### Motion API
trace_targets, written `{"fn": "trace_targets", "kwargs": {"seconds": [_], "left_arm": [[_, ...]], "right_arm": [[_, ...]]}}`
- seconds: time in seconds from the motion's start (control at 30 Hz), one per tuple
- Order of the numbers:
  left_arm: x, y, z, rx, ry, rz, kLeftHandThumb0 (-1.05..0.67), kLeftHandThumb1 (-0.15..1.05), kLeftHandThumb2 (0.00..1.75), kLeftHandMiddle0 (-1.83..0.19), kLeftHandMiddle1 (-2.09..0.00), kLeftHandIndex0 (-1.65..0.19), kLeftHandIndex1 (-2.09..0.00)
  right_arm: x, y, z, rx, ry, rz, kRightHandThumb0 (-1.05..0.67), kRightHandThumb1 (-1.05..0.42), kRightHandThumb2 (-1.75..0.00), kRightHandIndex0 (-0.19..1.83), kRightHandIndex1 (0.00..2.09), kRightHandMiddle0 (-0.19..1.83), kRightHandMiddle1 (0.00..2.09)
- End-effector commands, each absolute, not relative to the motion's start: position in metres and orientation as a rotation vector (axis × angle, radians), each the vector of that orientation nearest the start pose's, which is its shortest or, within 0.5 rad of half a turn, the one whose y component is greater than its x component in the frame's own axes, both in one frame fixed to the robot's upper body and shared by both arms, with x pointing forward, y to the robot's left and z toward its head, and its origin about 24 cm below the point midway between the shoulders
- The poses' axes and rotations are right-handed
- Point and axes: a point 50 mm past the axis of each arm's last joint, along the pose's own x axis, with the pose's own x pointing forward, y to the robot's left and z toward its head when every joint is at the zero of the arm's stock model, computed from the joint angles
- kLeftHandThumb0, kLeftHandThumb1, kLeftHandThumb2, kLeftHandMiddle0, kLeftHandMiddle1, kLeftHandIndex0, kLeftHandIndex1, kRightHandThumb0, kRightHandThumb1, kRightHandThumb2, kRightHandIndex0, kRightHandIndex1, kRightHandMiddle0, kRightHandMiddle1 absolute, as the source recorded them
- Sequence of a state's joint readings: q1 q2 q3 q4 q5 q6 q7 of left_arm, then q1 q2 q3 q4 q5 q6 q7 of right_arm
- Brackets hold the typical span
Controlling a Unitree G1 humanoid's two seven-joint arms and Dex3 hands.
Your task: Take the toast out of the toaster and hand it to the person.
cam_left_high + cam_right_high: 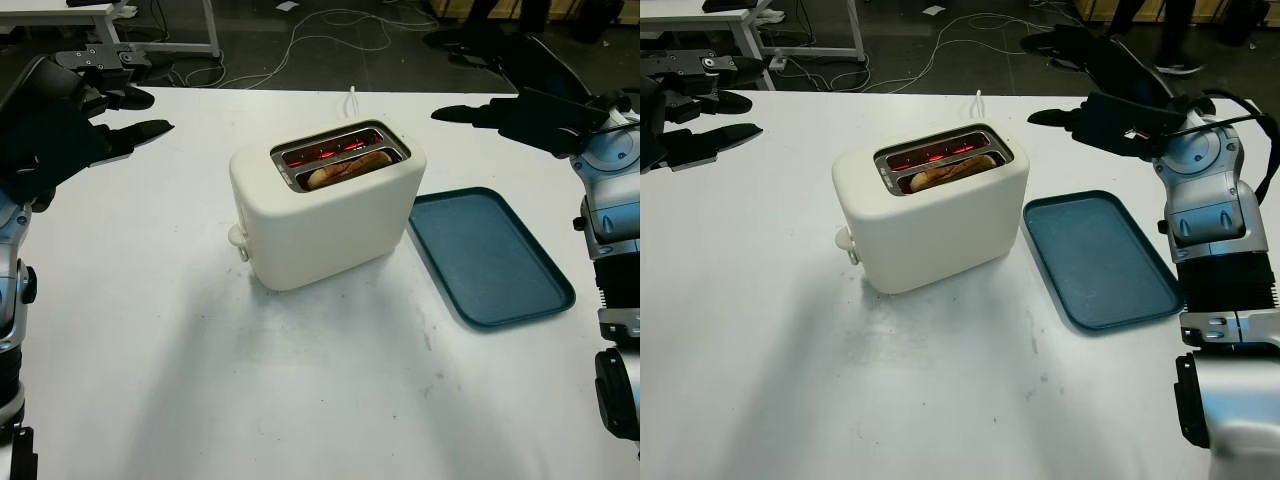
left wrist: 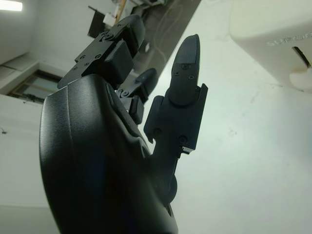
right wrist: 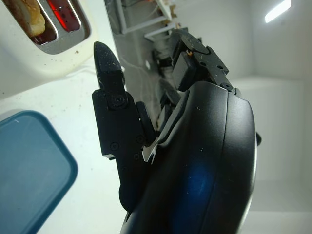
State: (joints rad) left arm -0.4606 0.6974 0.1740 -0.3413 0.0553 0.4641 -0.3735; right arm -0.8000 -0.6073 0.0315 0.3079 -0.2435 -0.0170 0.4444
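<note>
- At the centre of the white surface (image 1: 300, 380) we see a cream two-slot toaster (image 1: 325, 205), standing upright with its slots facing up and its lever knob on the end toward 8 o'clock.
- Inside the toaster, the slot nearer us holds the toast (image 1: 347, 168), a browned slice sunk low with just its top edge visible; the farther slot glows red from the heating elements.
- At 3 o'clock from the toaster lies a dark teal tray (image 1: 487, 255), flat on the surface, just beside the toaster's base but not touching it.
- Our left hand (image 1: 95, 115) hovers at 10 o'clock from the toaster, well apart from it, released and grasping nothing, fingers pointing toward the toaster.
- From the left wrist view, that hand's fingers (image 2: 185, 73) reach out over bare surface, with a corner of the toaster and its knob off to one side.
- Our right hand (image 1: 1090, 110) hangs at 2 o'clock from the toaster, above the far end of the tray, also released and holding nothing.
- From the right wrist view, we see one finger (image 3: 109, 68) of that hand extending toward the toaster's slots, with the tray's rounded corner below it.
- At 12 o'clock, past the surface's far edge, white cables (image 1: 330, 30) lie looped across the dark floor.
</note>
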Motion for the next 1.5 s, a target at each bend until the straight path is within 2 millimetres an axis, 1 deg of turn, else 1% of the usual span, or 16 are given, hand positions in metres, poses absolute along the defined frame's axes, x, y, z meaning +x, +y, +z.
{"fn": "trace_targets", "kwargs": {"seconds": [0.0, 0.17, 0.33, 0.63, 0.7, 1.0, 1.2, 1.33, 1.47], "left_arm": [[0.2827, 0.2364, 0.2514, 0.738, -0.281, -0.076, -0.37, 0.92, 0.16, -0.34, -0.69, -0.61, -0.04], [0.2839, 0.2356, 0.2512, 0.704, -0.277, -0.071, -0.34, 0.92, 0.14, -0.33, -0.69, -0.60, -0.04], [0.2846, 0.2352, 0.2518, 0.720, -0.279, -0.078, -0.35, 0.92, 0.14, -0.33, -0.70, -0.60, -0.04], [0.2845, 0.2355, 0.2518, 0.730, -0.285, -0.078, -0.36, 0.92, 0.14, -0.35, -0.71, -0.62, -0.04], [0.2844, 0.2355, 0.2519, 0.738, -0.288, -0.079, -0.35, 0.92, 0.14, -0.35, -0.71, -0.62, -0.05], [0.2846, 0.2357, 0.2509, 0.708, -0.281, -0.076, -0.35, 0.92, 0.14, -0.33, -0.71, -0.60, -0.04], [0.2838, 0.2356, 0.2512, 0.710, -0.282, -0.078, -0.34, 0.92, 0.15, -0.31, -0.72, -0.60, -0.03], [0.2837, 0.2358, 0.2514, 0.742, -0.289, -0.073, -0.36, 0.92, 0.14, -0.33, -0.72, -0.61, -0.04], [0.2841, 0.2359, 0.2506, 0.719, -0.290, -0.077, -0.35, 0.92, 0.15, -0.33, -0.72, -0.61, -0.04]], "right_arm": [[0.3565, -0.2086, 0.2430, -0.916, -0.332, 0.268, -0.36, -0.92, -0.03, 0.20, 0.47, 0.38, 0.16], [0.3555, -0.2076, 0.2433, -0.919, -0.340, 0.270, -0.35, -0.92, -0.02, 0.21, 0.45, 0.39, 0.14], [0.3546, -0.2084, 0.2430, -0.927, -0.342, 0.268, -0.35, -0.92, -0.03, 0.22, 0.43, 0.40, 0.13], [0.3545, -0.2086, 0.2404, -0.895, -0.332, 0.266, -0.29, -0.92, -0.02, 0.24, 0.38, 0.40, 0.10], [0.3543, -0.2087, 0.2399, -0.891, -0.335, 0.266, -0.28, -0.92, -0.02, 0.27, 0.38, 0.41, 0.09], [0.3531, -0.2085, 0.2398, -0.874, -0.327, 0.269, -0.27, -0.92, -0.02, 0.28, 0.33, 0.41, 0.06], [0.3524, -0.2079, 0.2410, -0.903, -0.325, 0.256, -0.26, -0.92, -0.02, 0.31, 0.31, 0.42, 0.06], [0.3519, -0.2075, 0.2416, -0.889, -0.325, 0.262, -0.23, -0.92, -0.03, 0.30, 0.28, 0.42, 0.05], [0.3517, -0.2084, 0.2410, -0.903, -0.337, 0.261, -0.23, -0.92, -0.02, 0.32, 0.27, 0.43, 0.05]]}}
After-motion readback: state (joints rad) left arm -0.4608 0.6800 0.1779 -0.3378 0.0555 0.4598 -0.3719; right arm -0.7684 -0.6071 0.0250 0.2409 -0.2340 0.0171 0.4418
